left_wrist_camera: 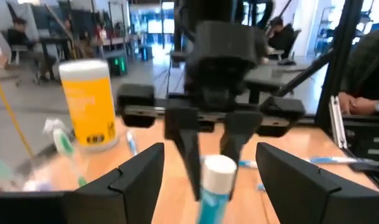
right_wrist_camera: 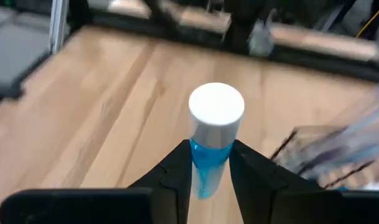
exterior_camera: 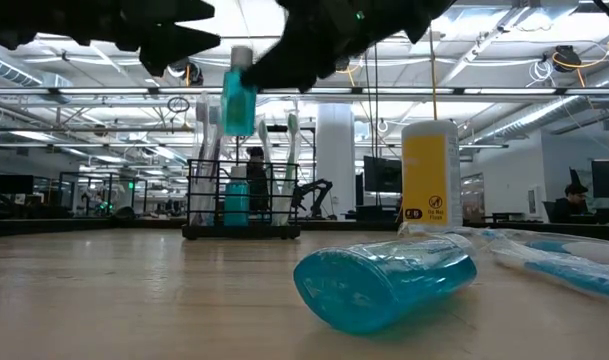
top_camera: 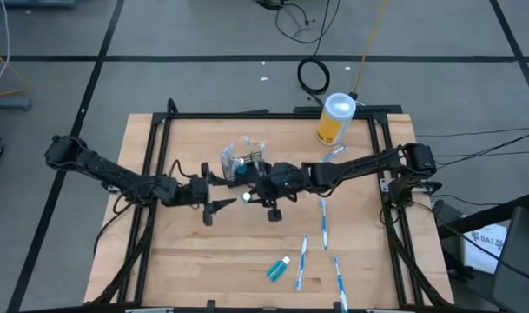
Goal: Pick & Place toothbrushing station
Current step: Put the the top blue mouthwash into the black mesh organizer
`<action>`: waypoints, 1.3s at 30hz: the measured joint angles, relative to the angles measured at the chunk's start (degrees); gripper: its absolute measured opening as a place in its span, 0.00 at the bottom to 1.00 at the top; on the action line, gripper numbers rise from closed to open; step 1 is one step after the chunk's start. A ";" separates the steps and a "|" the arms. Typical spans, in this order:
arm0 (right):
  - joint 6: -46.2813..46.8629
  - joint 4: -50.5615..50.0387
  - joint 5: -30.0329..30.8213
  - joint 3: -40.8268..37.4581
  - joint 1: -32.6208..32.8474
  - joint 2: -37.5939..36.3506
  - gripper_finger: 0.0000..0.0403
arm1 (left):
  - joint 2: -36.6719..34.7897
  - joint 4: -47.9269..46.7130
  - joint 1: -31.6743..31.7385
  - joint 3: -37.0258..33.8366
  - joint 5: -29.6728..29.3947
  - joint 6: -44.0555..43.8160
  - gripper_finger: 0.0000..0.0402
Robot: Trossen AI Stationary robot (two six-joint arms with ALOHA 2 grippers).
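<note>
My right gripper [right_wrist_camera: 211,171] is shut on a small teal toothpaste tube [exterior_camera: 238,100] with a white cap [right_wrist_camera: 216,107], high above the table's middle. My left gripper [top_camera: 222,198] faces it from the table's left. It is open, with one finger [left_wrist_camera: 138,174] on each side of the tube, apart from it. Just beyond them the black wire-mesh caddy [top_camera: 243,162] stands on its base on the table. It holds toothbrushes and another teal tube [exterior_camera: 236,205]. My right gripper pinches the tube's teal body [right_wrist_camera: 206,160] just under the cap, between its two fingers. The fingers reach in from the table's right, slanting a little downward, and lie across the tube. The tube stands upright with its cap up, lifted clear of the table.
A yellow canister [top_camera: 336,118] with a white lid stands at the far right. Another teal tube [top_camera: 278,269] lies near the front edge. Loose toothbrushes lie right of centre [top_camera: 323,217] and near the front [top_camera: 302,259], [top_camera: 339,280]. A black frame [top_camera: 151,174] borders the table.
</note>
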 joint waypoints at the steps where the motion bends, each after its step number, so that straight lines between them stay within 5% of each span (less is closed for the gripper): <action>1: -0.04 -0.60 -0.15 -0.10 0.00 0.03 0.22 | 0.13 -2.26 0.45 0.62 0.47 -1.07 0.63; 5: -0.66 -1.22 -0.02 0.09 -0.07 -0.34 0.22 | 0.74 -20.20 2.39 8.53 3.95 -4.11 0.60; 13: -0.21 -3.95 0.12 0.02 -0.07 -0.19 0.22 | 6.47 -67.21 4.79 35.91 8.08 -6.43 0.60; 22: 0.18 -2.86 0.18 -3.31 0.07 -0.17 0.22 | 21.72 -76.41 6.72 49.88 11.98 -3.06 0.59; 39: -1.09 -1.53 0.20 -4.32 0.31 -0.19 0.22 | 28.83 -73.35 9.90 51.80 17.77 -3.88 0.59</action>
